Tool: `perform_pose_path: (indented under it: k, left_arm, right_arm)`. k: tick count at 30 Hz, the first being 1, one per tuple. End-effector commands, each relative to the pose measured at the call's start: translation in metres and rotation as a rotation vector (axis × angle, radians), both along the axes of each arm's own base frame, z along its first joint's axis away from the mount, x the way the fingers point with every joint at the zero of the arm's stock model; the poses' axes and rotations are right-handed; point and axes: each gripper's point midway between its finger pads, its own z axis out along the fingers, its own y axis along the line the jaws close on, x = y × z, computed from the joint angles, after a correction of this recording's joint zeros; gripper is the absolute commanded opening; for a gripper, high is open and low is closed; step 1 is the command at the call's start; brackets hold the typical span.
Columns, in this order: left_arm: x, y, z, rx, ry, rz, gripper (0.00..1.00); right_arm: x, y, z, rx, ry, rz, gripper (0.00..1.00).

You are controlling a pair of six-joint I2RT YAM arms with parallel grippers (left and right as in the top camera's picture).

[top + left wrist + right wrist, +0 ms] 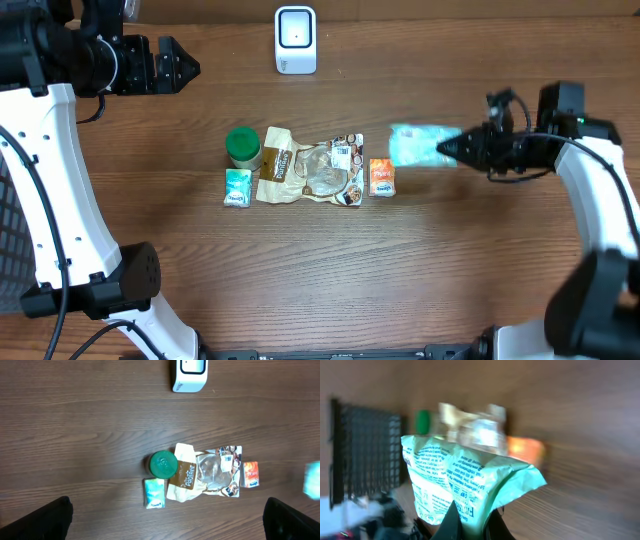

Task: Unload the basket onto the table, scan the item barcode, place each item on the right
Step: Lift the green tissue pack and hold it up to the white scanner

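Observation:
My right gripper (450, 150) is shut on the edge of a pale teal packet (415, 145), which hangs above the table right of the row of items. In the right wrist view the packet (465, 475) fills the centre, printed side facing the camera, pinched between the dark fingers (456, 522). Its blurred edge also shows at the right border of the left wrist view as the teal packet (312, 480). The white scanner (295, 40) stands at the table's far edge. High at the far left, my left gripper (185, 68) is open and holds nothing.
A row lies mid-table: a green-lidded jar (243, 147), a small teal sachet (237, 187), a brown and clear pouch (310, 167) and an orange sachet (381, 177). A black mesh basket (367, 455) shows in the right wrist view.

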Motion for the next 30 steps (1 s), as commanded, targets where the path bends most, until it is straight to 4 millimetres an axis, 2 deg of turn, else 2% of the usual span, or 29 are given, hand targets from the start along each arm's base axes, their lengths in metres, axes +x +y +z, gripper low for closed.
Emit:
perform_pose_path:
  k: [1, 4, 8, 12, 17, 19, 20, 23, 24, 27, 28, 29, 30]
  left_arm:
    - [0.000, 0.000, 0.000, 0.014, -0.004, -0.019, 1.00]
    - [0.000, 0.000, 0.000, 0.014, -0.003, -0.019, 1.00]
    - [0.000, 0.000, 0.000, 0.014, -0.003, -0.019, 1.00]
    - [0.000, 0.000, 0.000, 0.014, -0.004, -0.019, 0.99]
    - [0.000, 0.000, 0.000, 0.014, -0.004, -0.019, 1.00]
    - [0.000, 0.000, 0.000, 0.014, -0.004, -0.019, 1.00]
    - [0.000, 0.000, 0.000, 0.014, -0.004, -0.019, 1.00]
    - [0.000, 0.000, 0.000, 0.014, -0.004, -0.019, 0.99]
    - [0.000, 0.000, 0.000, 0.014, -0.004, -0.019, 1.00]
    - [0.000, 0.000, 0.000, 0.014, -0.004, -0.019, 1.00]
    - [0.000, 0.000, 0.000, 0.014, -0.004, -0.019, 1.00]
    - [0.000, 0.000, 0.000, 0.014, -0.003, -0.019, 1.00]
    - [0.000, 0.000, 0.000, 0.014, -0.004, -0.019, 1.00]
  right_arm:
    - [-0.011, 0.029, 0.081, 0.006, -0.215, 0.071, 0.04]
    - [-0.023, 0.045, 0.120, -0.024, -0.283, 0.064, 0.04]
    - [-0.042, 0.068, 0.148, -0.055, -0.327, 0.091, 0.04]
    - [-0.048, 0.085, 0.151, -0.081, -0.313, 0.105, 0.04]
    - [-0.029, 0.093, 0.130, -0.214, -0.258, 0.020, 0.04]
    - [-0.012, 0.101, 0.124, -0.270, -0.249, 0.003, 0.03]
    - [0.008, 0.109, 0.121, -0.320, -0.257, -0.006, 0.03]
    - [0.057, 0.114, 0.114, -0.475, -0.305, -0.074, 0.04]
    - [0.084, 0.116, 0.112, -0.563, -0.358, -0.108, 0.04]
    - [0.147, 0.112, 0.106, -0.779, -0.522, -0.241, 0.04]
    - [0.179, 0.111, 0.102, -0.886, -0.623, -0.319, 0.04]
    - [0.191, 0.112, 0.101, -0.923, -0.666, -0.338, 0.04]
    - [0.212, 0.117, 0.096, -0.985, -0.745, -0.342, 0.04]
